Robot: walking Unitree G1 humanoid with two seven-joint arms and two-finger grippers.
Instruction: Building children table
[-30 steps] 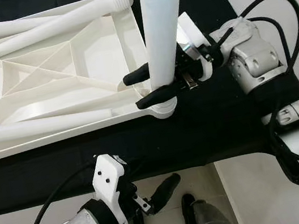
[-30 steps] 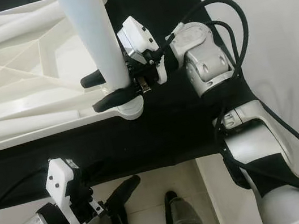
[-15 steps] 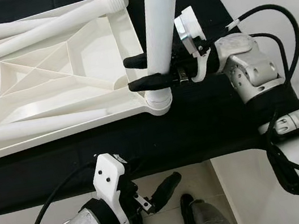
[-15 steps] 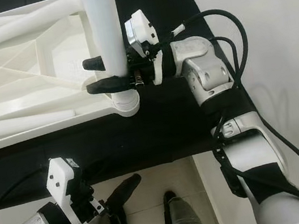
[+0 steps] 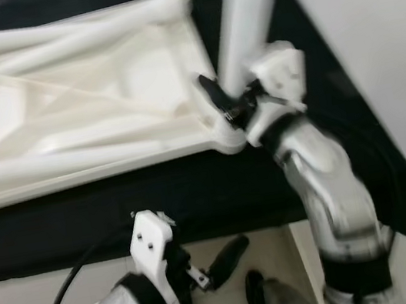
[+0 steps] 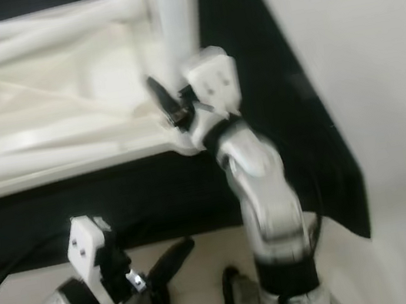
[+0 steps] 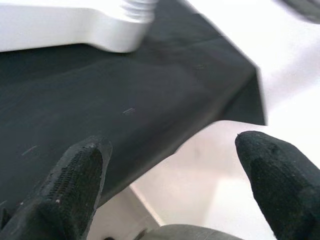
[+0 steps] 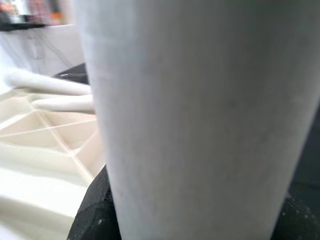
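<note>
The right gripper is clamped round the white leg, which stands nearly upright, foot at the tabletop's near corner socket. The left gripper hangs low with fingers spread, holding nothing, well off.

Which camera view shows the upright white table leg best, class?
The left eye view: the white table leg stands at the corner socket of the upturned tabletop, the right tool shut around it. The right eye view shows the same, blurrier. The right wrist view gives its surface close up.
</note>
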